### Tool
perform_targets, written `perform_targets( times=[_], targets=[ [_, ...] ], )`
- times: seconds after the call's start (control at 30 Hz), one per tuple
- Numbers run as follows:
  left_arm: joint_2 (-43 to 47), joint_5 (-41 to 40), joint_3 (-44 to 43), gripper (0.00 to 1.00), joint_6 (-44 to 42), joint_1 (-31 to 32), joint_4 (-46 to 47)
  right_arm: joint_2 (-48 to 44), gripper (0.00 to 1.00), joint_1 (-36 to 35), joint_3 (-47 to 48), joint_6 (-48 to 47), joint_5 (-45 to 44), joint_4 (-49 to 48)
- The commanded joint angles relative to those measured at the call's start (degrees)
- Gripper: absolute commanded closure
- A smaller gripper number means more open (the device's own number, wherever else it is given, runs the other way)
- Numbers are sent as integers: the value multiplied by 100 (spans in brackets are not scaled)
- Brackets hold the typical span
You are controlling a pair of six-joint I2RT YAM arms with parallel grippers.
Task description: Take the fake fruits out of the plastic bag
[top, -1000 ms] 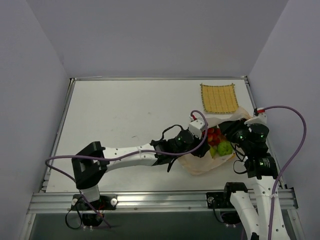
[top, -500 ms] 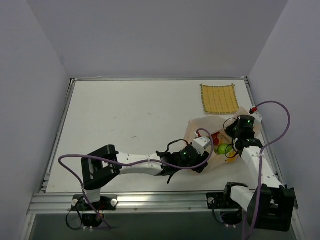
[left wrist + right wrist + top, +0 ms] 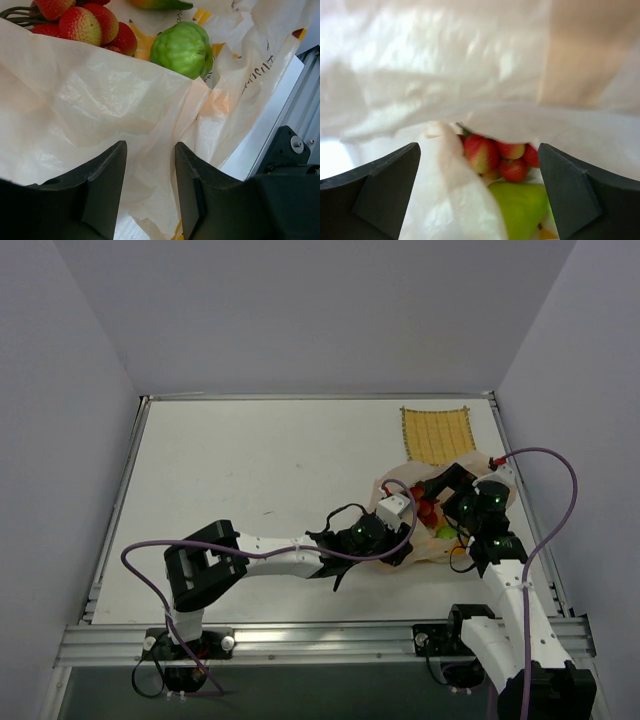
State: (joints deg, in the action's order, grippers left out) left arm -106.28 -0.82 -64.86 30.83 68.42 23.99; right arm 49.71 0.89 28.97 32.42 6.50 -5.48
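R pincer (image 3: 479, 200) spread, moved back over plastic bag (image 3: 400, 562) mouth; L pincer (image 3: 150, 165) parted around bag fold. Fruits (image 3: 184, 48) still inside.

Overhead looks down; wrist views close, sharing plastic bag (image 3: 432, 540).

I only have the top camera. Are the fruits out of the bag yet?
Observer: No. The left wrist view shows the green fruit and red berries lying inside the plastic bag, behind a raised fold.
Operator: Left end effector?
Observer: The left end effector has bag film between narrowly parted fingers; I can't confirm a pinch.
Operator: Right one?
Observer: The right end effector is wide open, facing the berries through the bag mouth.
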Motion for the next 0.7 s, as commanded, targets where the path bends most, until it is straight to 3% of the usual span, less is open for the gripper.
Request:
perform_targets(
  times=[0.0,0.37,0.5,0.53,0.67],
  targets=[
    [248,56,-404,59,46,13,212,-602,0,-44,-85,122,596,503],
    [81,-41,-888,66,397,-154,255,-1025,5,-53,328,616,2136,942],
    [186,-103,-756,69,450,-180,343,-1280,19,-53,679,572,2066,1241],
    [195,-85,-721,70,459,-180,361,-1341,29,-53,898,563,1970,1338],
    [222,-24,-476,71,529,-180,475,-1333,43,-53,1479,345,928,1470]
  ],
)
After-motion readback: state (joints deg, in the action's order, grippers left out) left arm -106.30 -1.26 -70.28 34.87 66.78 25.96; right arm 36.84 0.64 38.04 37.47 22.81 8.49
